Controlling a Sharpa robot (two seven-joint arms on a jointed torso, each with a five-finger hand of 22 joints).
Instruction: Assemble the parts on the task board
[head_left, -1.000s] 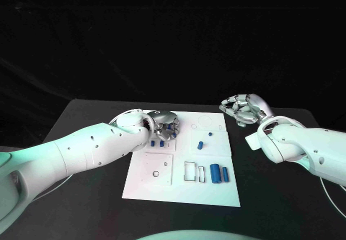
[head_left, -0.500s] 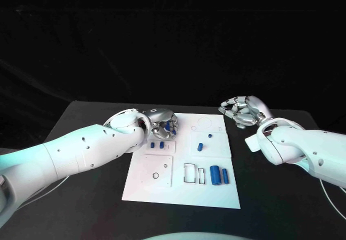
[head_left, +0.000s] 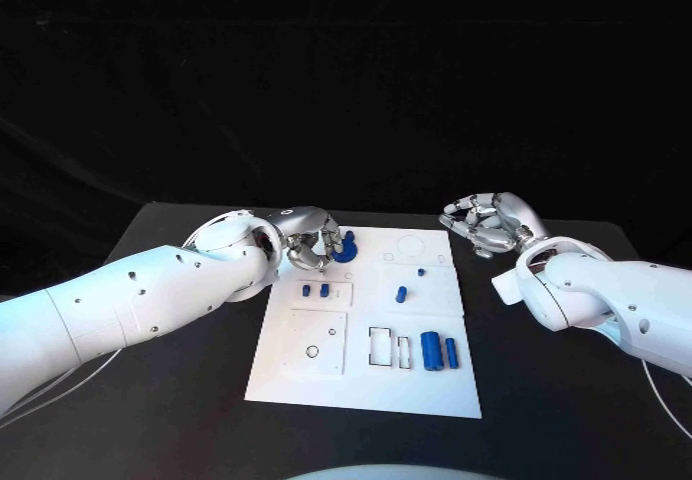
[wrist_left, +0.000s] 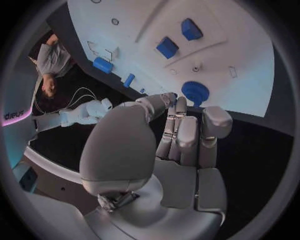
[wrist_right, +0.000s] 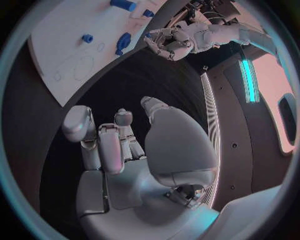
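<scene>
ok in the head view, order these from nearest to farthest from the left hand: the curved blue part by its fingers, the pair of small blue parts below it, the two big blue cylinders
1. Curved blue part, right at the left hand fingertips, board's far-left corner.
2. Pair of small blue parts, just nearer the robot, board's left side.
3. Two big blue cylinders, near-right part of the task board.

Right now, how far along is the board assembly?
Early. Looks done: small blue pieces stand upright on the white task board, such as two blue blocks. In hand: the left hand holds a small blue piece at the board's far-left corner. Left: two blue cylinders lie loose beside empty rectangular slots; the right hand is curled, holding nothing.
</scene>
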